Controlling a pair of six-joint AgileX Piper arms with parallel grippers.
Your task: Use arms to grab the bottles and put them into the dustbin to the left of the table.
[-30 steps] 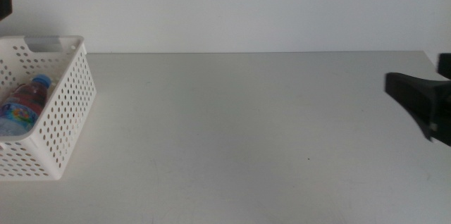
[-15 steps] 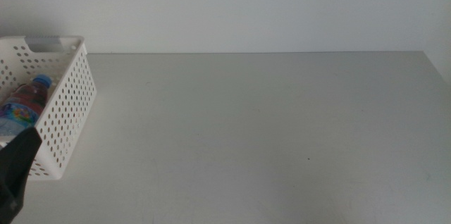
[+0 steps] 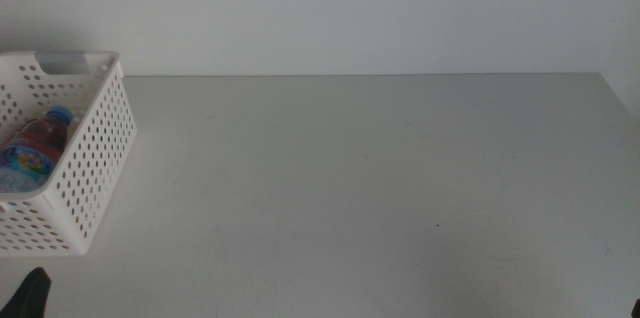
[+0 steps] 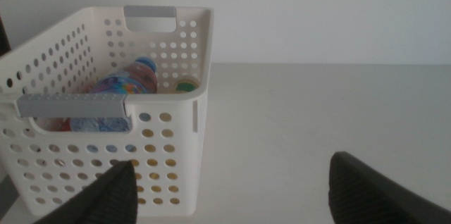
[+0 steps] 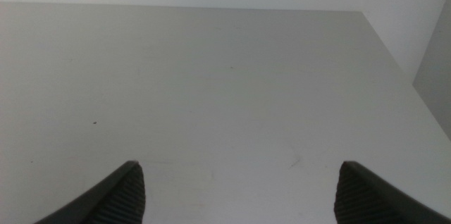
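White perforated dustbin (image 3: 88, 173) at left edge of middle view, on pale table (image 3: 380, 178). Inside, blue-capped bottle (image 3: 35, 145) lying down, colourful label unreadable; green cap (image 4: 186, 84) just beside it in left wrist view. Left gripper (image 4: 232, 189) wide open, empty, near dustbin's front wall. Right gripper (image 5: 239, 192) wide open, empty, over bare tabletop.

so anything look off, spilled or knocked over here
Nothing stands out. The dustbin stands upright at the table's left end, with the blue-capped bottle lying inside it. No spill shows. The left gripper and right gripper hang open and empty.
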